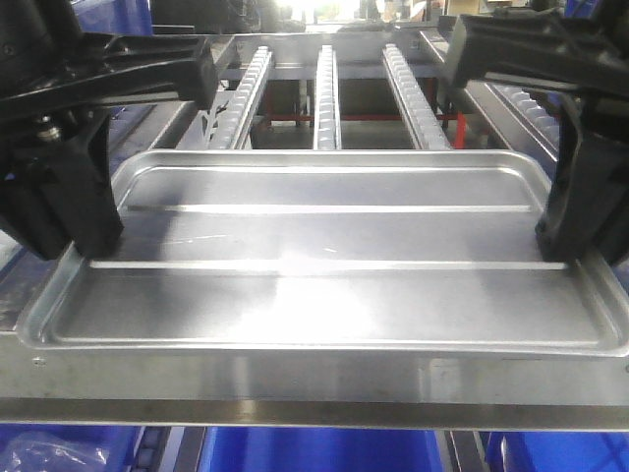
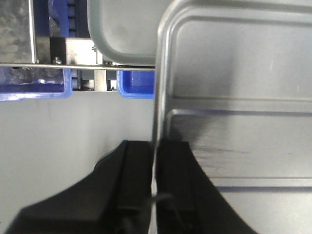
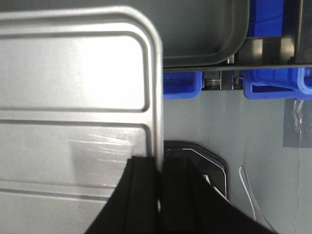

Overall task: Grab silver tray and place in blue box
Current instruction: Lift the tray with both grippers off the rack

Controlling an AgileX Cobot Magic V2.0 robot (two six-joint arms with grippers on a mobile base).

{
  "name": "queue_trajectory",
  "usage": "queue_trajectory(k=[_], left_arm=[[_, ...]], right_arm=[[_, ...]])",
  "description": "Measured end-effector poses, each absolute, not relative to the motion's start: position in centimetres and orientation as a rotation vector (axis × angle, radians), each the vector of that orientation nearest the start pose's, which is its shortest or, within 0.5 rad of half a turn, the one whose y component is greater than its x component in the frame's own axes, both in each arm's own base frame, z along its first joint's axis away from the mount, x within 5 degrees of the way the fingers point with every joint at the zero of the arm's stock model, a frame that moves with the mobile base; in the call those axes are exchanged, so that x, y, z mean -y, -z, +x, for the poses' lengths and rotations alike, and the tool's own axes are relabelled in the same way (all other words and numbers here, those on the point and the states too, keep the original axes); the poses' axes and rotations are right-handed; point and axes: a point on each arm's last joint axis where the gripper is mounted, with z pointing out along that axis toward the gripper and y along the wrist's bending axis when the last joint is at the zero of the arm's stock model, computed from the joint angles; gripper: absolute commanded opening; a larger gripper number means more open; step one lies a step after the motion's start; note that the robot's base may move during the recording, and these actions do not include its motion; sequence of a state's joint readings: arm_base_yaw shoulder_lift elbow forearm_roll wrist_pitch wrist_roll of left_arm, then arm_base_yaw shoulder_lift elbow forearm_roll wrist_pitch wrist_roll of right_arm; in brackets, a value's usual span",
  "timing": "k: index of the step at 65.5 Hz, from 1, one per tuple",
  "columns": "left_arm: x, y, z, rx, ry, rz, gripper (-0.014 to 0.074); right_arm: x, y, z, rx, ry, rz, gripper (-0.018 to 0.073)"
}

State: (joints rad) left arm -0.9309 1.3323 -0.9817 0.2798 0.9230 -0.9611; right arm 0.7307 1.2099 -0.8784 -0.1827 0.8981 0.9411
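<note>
The silver tray is shiny, with two long ridges across its floor, and it fills the middle of the front view. My left gripper is shut on its left rim. In the left wrist view the rim runs straight between the black fingers of that gripper, with the silver tray to their right. My right gripper is shut on the right rim. In the right wrist view the gripper pinches the edge of the silver tray. I can make out blue boxes at the bottom of the front view.
A metal shelf lip lies just in front of the tray, with blue plastic below it. Roller rails run away behind. A dull grey tray and narrow blue bins sit on a rack above grey floor.
</note>
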Motion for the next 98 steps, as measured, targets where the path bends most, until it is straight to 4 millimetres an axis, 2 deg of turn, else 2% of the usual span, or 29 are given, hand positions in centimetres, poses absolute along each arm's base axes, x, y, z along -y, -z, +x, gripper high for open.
queue_trajectory(k=[98], left_arm=[[19.25, -28.12, 16.77, -2.693, 0.236, 0.130, -0.0013]], right_arm=[[-13.79, -27.98, 17.65, -2.698, -0.258, 0.163, 0.0050]])
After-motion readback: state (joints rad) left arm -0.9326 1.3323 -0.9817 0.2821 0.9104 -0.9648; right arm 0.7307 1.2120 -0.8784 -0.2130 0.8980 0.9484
